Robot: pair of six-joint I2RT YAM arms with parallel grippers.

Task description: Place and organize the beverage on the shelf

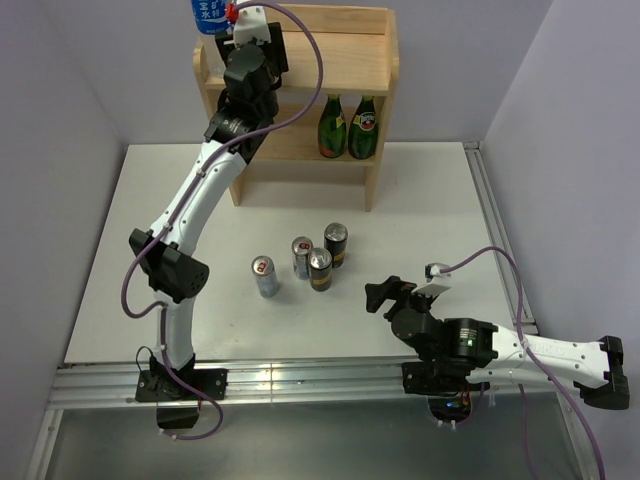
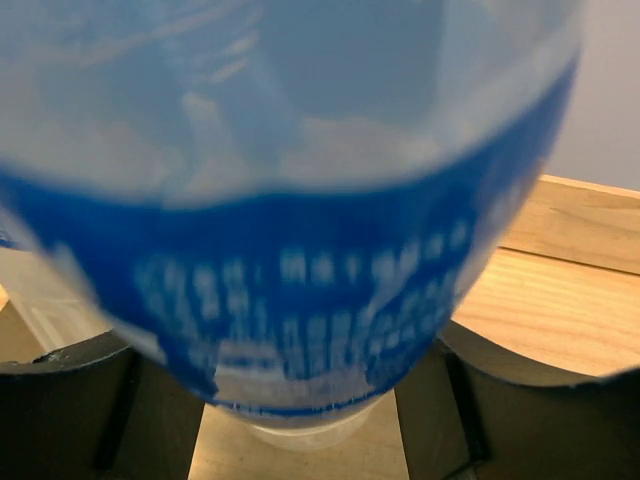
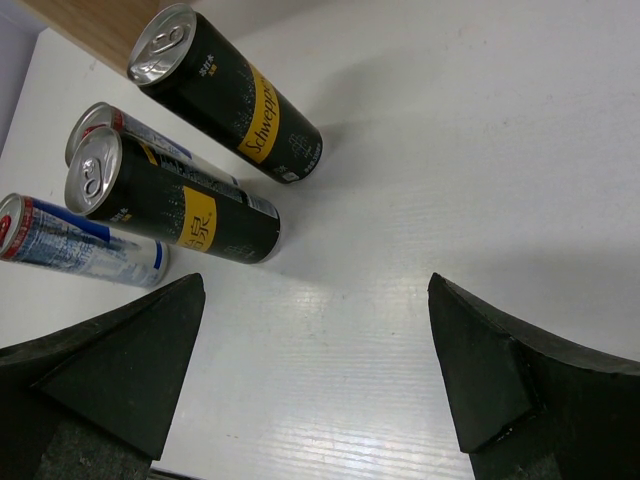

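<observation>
Standing upright, one black can [image 3: 235, 100] reads "Schweppes".

- My right pincer [image 3: 315, 300] hangs wide over bare white worktop [image 1: 440, 200]; nothing lies between its fingers.
- Ahead and to its left, two tall black-and-gold cans [image 1: 336, 244] [image 1: 320, 268] and one slim silver can [image 1: 301, 256] stand packed tight, with no room for a finger between them.
- The other silver can [image 1: 265, 276] stands apart on the left, with a gap beside it.
- The worktop between the cans and the light-wood two-tier shelf [image 1: 383, 60] is open; my left arm [image 1: 200, 190] crosses above its left part.
- Lower tier: two green glass bottles [image 1: 333, 125] [image 1: 363, 127] block the right half.
- Upper tier: a clear water bottle with a blue label [image 1: 210, 15] and my left pincer [image 1: 232, 25] fill the left end; bare board to their right.
</observation>
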